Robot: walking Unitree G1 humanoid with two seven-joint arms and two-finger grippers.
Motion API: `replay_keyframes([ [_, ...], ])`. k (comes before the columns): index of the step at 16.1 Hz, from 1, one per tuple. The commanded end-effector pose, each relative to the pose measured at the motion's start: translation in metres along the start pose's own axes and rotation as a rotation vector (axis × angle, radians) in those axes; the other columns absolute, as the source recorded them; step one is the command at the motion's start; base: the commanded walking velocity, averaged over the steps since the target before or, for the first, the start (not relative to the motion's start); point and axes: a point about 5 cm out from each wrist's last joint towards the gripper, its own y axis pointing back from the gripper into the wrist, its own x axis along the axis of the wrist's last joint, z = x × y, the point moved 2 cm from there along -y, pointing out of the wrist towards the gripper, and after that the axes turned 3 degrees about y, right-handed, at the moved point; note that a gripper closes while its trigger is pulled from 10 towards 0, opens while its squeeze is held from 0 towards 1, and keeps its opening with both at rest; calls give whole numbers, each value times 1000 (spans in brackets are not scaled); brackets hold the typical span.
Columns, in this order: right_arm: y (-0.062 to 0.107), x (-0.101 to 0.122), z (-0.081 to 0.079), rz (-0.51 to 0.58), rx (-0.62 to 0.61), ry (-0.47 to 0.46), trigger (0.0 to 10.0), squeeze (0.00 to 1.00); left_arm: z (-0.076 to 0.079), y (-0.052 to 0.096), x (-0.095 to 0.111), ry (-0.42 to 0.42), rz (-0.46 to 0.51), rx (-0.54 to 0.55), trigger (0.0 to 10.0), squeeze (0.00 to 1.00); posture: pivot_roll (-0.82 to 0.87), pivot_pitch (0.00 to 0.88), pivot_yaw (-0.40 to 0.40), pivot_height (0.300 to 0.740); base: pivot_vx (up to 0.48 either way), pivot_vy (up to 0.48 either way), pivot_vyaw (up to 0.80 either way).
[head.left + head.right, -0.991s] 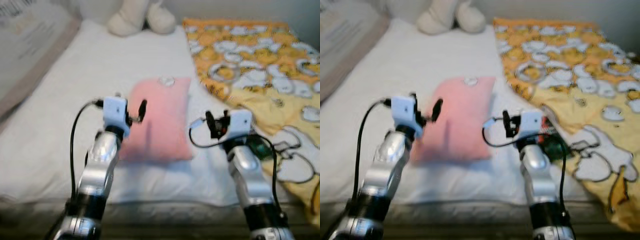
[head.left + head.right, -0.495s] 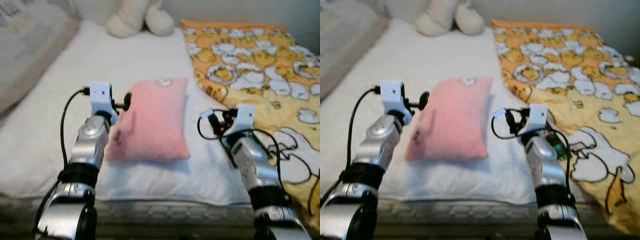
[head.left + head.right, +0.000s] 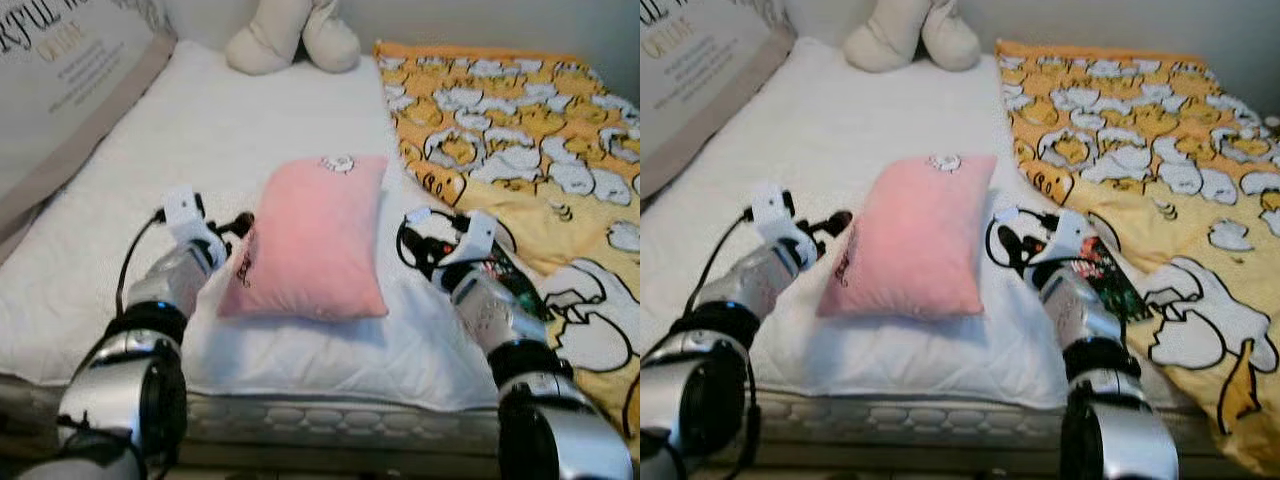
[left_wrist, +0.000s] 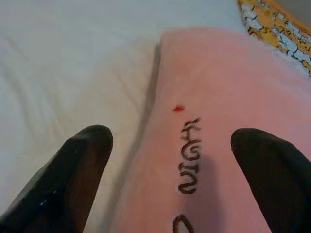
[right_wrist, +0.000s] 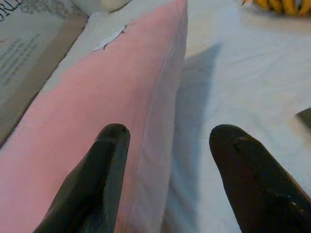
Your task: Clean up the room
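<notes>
Grippers flank the pink pillow (image 3: 307,237) on the white mattress (image 3: 150,170). Left gripper (image 4: 170,160) sits at the pillow's left edge, fingers spread wide, holding nothing; one finger over the sheet, the other over pink fabric. Left wrist view shows dark lettering and a small red mark on the pillow between the fingers; head views show that only as a dark smudge on the pillow's edge. Right gripper (image 5: 167,160) is at the pillow's right edge, fingers also apart and empty, straddling the side seam. Beyond the right gripper lies the yellow-orange patterned blanket (image 3: 520,130). Further out, a cream plush toy (image 3: 292,35) at the bed's head, and a printed grey cushion (image 3: 60,80) far left.
</notes>
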Motion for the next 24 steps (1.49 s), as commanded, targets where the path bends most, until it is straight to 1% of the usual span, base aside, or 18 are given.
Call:
replay_keyframes([
  [1, -1, 0, -1, -7, 7, -41, 10000, 0, 2, -1, 0, 44, -14, -14, 10000, 0, 21, 30, 0, 740, 0, 0, 0],
  [2, -4, -6, -5, -32, 33, -94, 10000, 0, 9, -2, -2, 76, -35, -70, 10000, 0, 22, 35, -1, 740, 0, 0, 0],
  [3, -5, -7, -6, -40, 39, -113, 10000, 0, 11, -2, -4, 87, -42, -85, 10000, 0, 22, 35, -1, 740, 0, 0, 0],
  [4, -6, -13, -9, -61, 42, -130, 10000, 0, 19, -3, -10, 89, -76, -133, 10000, 0, 25, 36, -2, 740, 0, 0, 0],
  [5, -9, -18, -15, -80, 60, -137, 10000, 0, 28, -4, -20, 83, -115, -186, 10000, 0, 28, 36, -3, 740, 0, 0, 0],
  [6, -10, -20, -18, -84, 67, -139, 10000, 0, 31, -5, -22, 82, -124, -199, 10000, 0, 28, 36, -3, 740, 0, 0, 0],
  [8, -14, -30, -32, -105, 109, -161, 10000, 0, 41, -5, -32, 62, -146, -255, 10000, 0, 31, 32, -4, 740, 0, 0, 0],
  [9, -14, -33, -35, -110, 117, -167, 10000, 0, 44, -5, -34, 54, -152, -273, 10000, 0, 31, 28, -3, 740, 0, 0, 0],
  [10, -15, -38, -41, -121, 132, -182, 10000, 0, 51, -4, -39, 44, -172, -320, 10000, 0, 30, 25, -1, 740, 0, 0, 0],
  [12, -17, -47, -51, -139, 159, -191, 10000, 0, 61, -3, -49, 48, -211, -375, 10000, 0, 28, 19, 1, 740, 0, 0, 0],
  [13, -17, -50, -53, -146, 161, -192, 10000, 0, 63, -2, -55, 48, -233, -383, 10000, 0, 28, 19, 1, 740, 0, 0, 0],
  [14, -17, -54, -56, -153, 160, -194, 9333, 0, 65, -1, -66, 48, -275, -394, 10000, 0, 27, 18, 2, 740, 0, 0, 0],
  [15, -17, -56, -56, -157, 153, -192, 3529, 0, 67, 1, -76, 32, -312, -404, 0, 0, 25, 18, 3, 740, 0, 0, 0],
  [16, -17, -56, -55, -152, 146, -193, 0, 0, 70, 3, -83, 25, -333, -431, 0, 0, 26, 18, 3, 740, 0, 0, 0],
  [17, -17, -55, -54, -147, 144, -194, 0, 0, 73, 4, -85, 36, -338, -453, 0, 0, 23, 22, 3, 740, 0, 0, 0],
  [19, -16, -49, -46, -116, 119, -208, 0, 0, 82, 5, -85, 84, -324, -507, 0, 0, 23, 22, 4, 740, 0, 0, 0],
  [21, -15, -47, -42, -97, 111, -218, 0, 0, 85, 6, -82, 115, -304, -540, 0, 0, 23, 25, 3, 740, 0, 0, 0],
  [24, -13, -46, -37, -82, 103, -235, 0, 0, 83, 8, -80, 126, -274, -556, 0, 0, 23, 32, 6, 740, 0, 0, 0],
])
